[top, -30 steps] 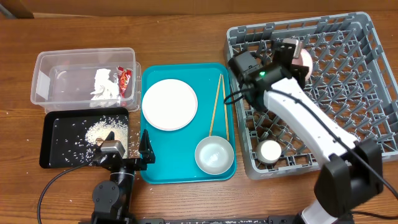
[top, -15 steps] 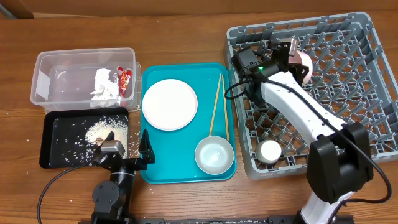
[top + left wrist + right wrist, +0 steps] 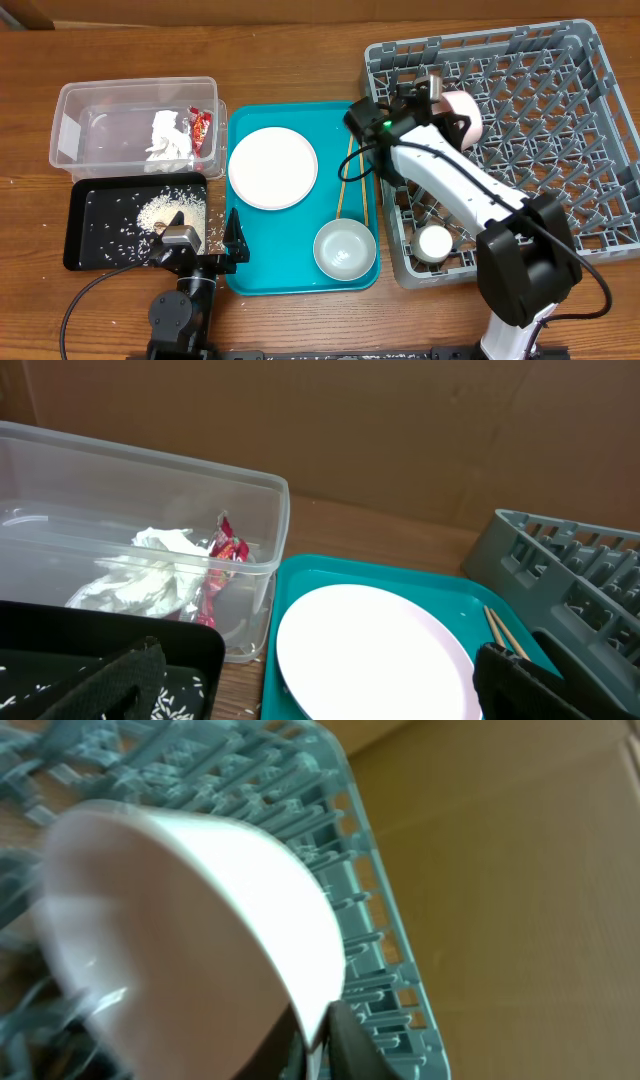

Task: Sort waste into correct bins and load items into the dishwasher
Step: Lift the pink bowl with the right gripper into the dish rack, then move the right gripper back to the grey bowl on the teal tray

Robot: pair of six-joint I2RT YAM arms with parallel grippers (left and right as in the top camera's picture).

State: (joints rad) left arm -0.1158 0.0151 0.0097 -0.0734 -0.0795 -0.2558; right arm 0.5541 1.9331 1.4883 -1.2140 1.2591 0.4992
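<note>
My right gripper is shut on the rim of the pale-pink bowl and holds it tilted over the far-left part of the grey dish rack. In the right wrist view the bowl sits pinched between the fingers, with the rack behind. A small white cup sits in the rack. The white plate, two chopsticks and the bowl lie on the teal tray. My left gripper is open and empty; its fingers frame the white plate.
The clear tub holds the napkin and the red wrapper. The black tray holds rice and a brown scrap. Bare wood lies along the table's back edge.
My right arm has swung left, carrying the pink bowl from the rack's middle-left toward its left edge. The left arm has not moved.
</note>
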